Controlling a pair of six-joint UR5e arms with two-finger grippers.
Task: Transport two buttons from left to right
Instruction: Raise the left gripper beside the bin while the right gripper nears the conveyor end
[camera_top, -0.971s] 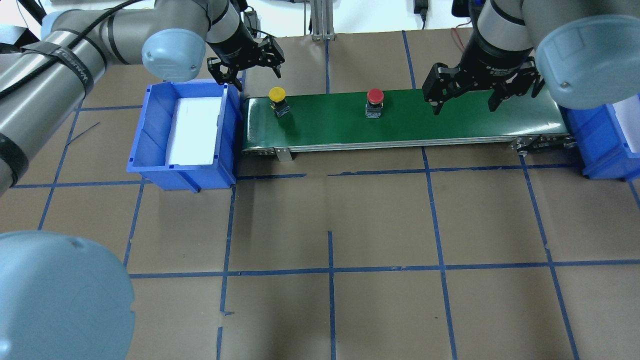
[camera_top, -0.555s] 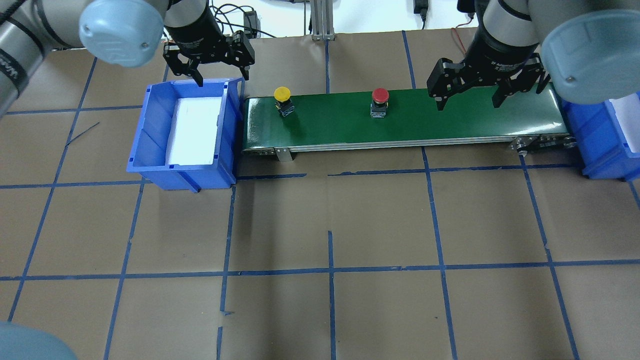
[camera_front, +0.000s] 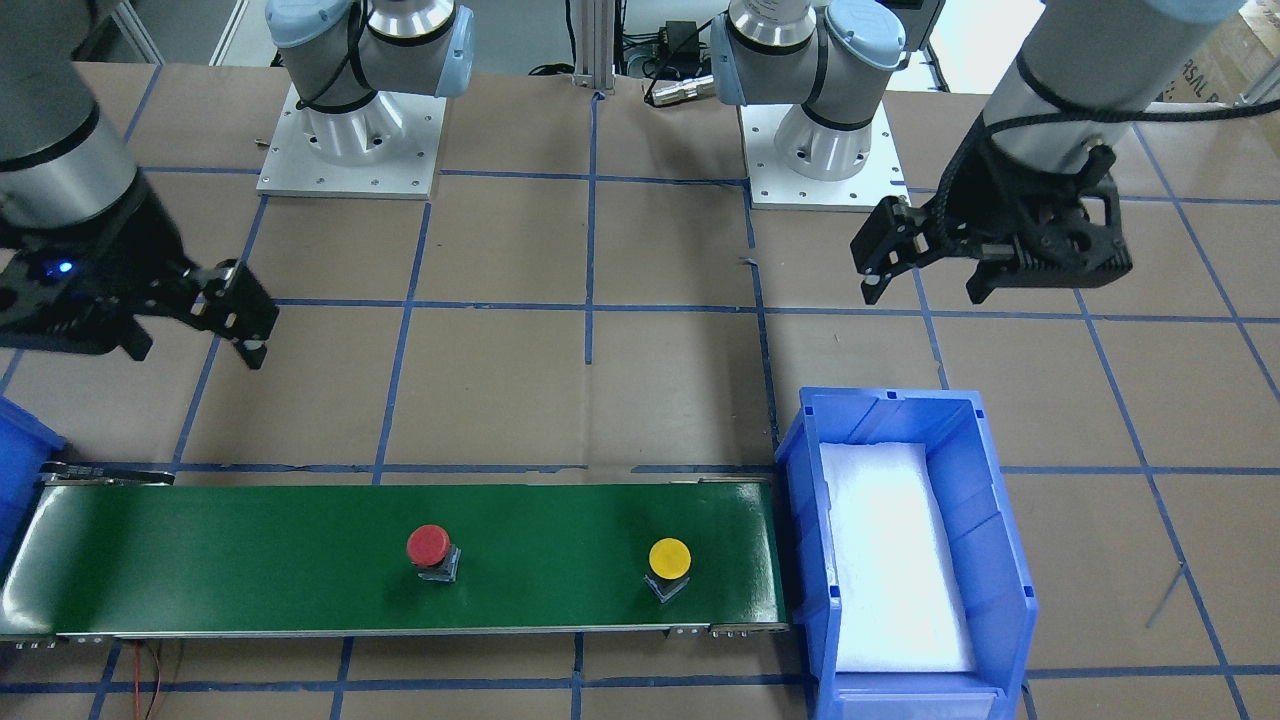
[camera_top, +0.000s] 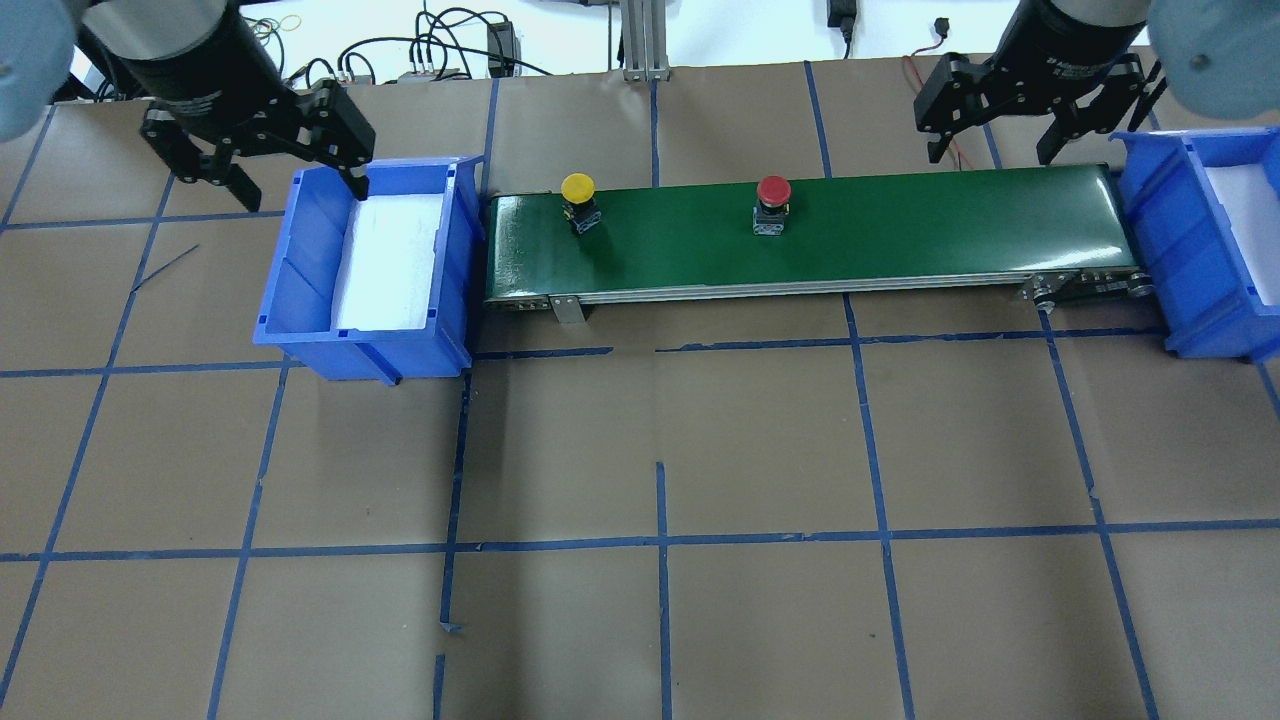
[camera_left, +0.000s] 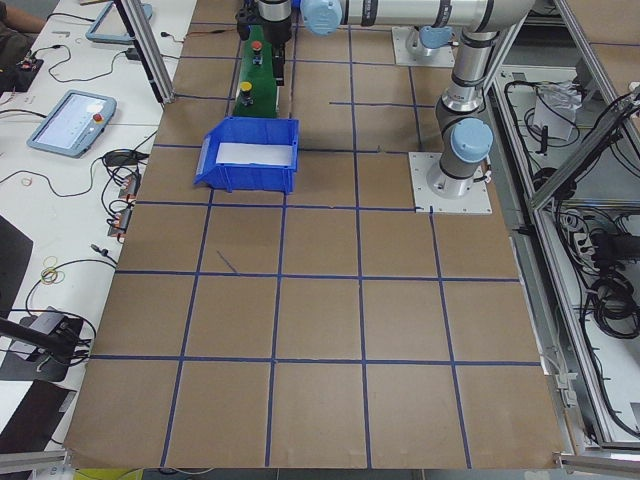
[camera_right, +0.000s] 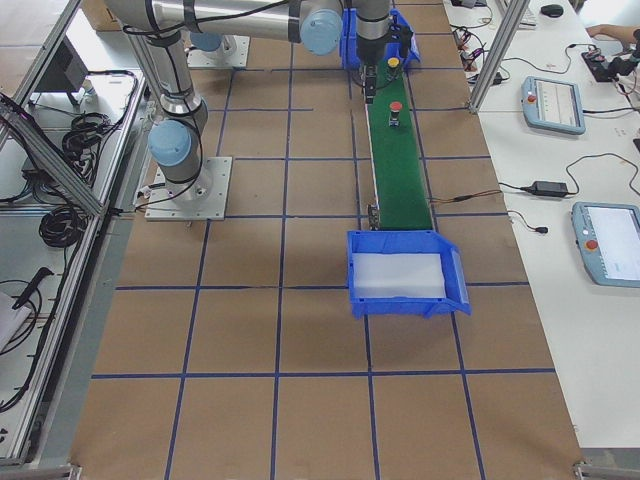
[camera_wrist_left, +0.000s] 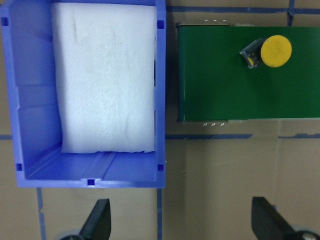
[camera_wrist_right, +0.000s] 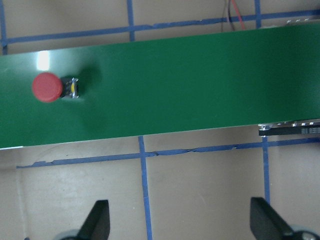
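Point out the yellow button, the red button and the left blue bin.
yellow button (camera_top: 578, 186): overhead exterior view, on its cap.
red button (camera_top: 773, 189): overhead exterior view, on its cap.
left blue bin (camera_top: 308, 260): overhead exterior view, on its side wall.

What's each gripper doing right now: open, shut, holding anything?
Left gripper: open, holding nothing.
Right gripper: open, holding nothing.

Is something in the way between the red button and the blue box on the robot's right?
No, nothing visible. The green belt lies bare from the red button to the right blue bin, and the right gripper hangs raised off the belt, jaws open, holding nothing.
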